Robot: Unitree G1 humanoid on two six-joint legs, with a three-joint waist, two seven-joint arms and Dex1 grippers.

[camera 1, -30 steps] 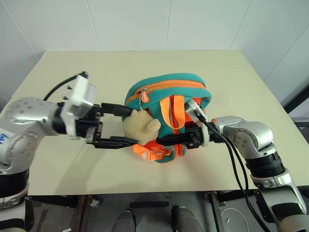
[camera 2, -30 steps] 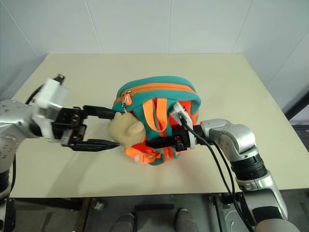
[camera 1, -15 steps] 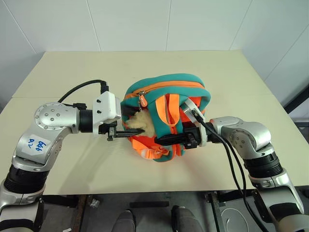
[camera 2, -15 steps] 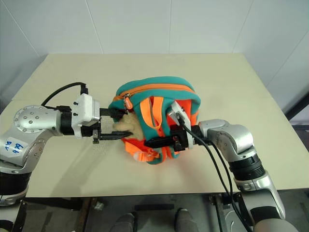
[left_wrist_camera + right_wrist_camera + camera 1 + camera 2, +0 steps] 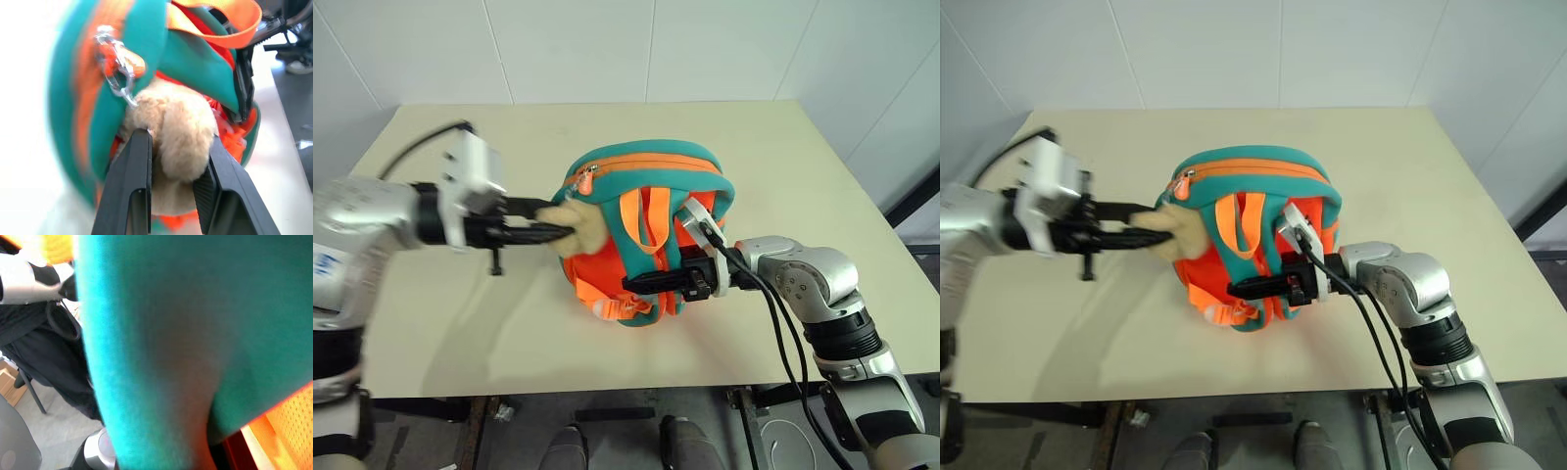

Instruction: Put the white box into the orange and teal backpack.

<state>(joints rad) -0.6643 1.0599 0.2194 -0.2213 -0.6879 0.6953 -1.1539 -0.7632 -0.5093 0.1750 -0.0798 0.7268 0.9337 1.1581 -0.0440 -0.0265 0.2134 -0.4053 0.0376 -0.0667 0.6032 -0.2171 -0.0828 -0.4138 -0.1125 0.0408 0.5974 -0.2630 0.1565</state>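
A pale cream desk (image 5: 773,147) stands against a white panelled wall (image 5: 607,49) — thin seams divide the panels. Grey floor (image 5: 925,255) shows beside the desk's right edge, and below its front edge dark frame bars (image 5: 617,411) run — even, soft light.

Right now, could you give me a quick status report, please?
Left claw shut on plush charm. Right claw shut on orange and teal backpack, zipper closed. Nothing in the way.
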